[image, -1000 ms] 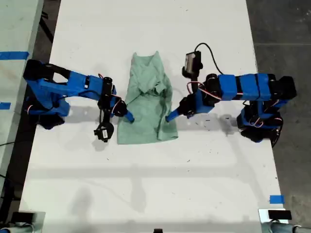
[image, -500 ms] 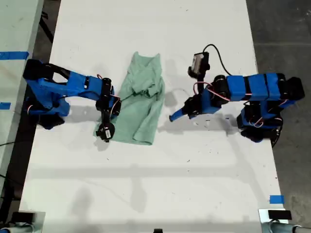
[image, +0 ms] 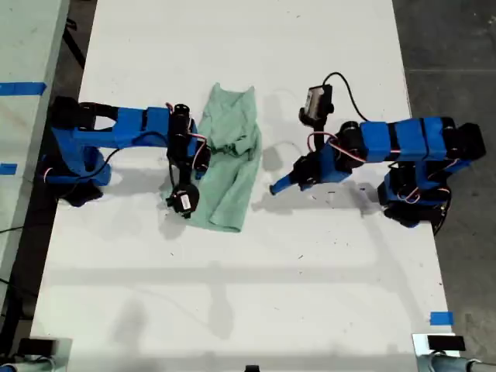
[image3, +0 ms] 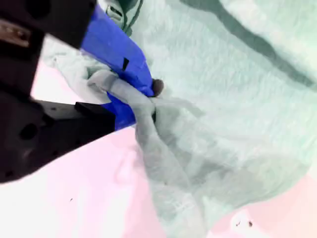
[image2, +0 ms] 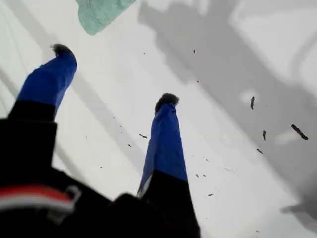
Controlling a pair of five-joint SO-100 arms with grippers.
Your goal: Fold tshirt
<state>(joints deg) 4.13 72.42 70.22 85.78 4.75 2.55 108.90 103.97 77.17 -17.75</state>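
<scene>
The pale mint-green tshirt [image: 231,159] lies bunched and partly folded lengthwise on the white table [image: 232,294], between the two blue arms. My second gripper [image: 201,170] sits at the shirt's edge on the exterior view's left. It is shut on a twisted fold of the tshirt [image3: 237,99], pinched at my second gripper [image3: 152,98]. My first gripper [image: 273,188] hovers over bare table a little to the exterior view's right of the shirt. In its wrist view, my first gripper [image2: 115,74] is open with nothing between its fingers. Only a corner of the tshirt [image2: 101,12] shows beyond it.
A black cable [image: 341,85] loops from the first arm's camera over the table. Blue tape marks [image: 441,318] sit near the table's corner at the exterior view's lower right. Dark floor [image: 449,46] borders the table on that side.
My first gripper let go of the shirt's hem and drew back toward the exterior view's right. My second gripper dragged its edge leftward, then carried it right over the shirt, leaving the shirt narrower.
</scene>
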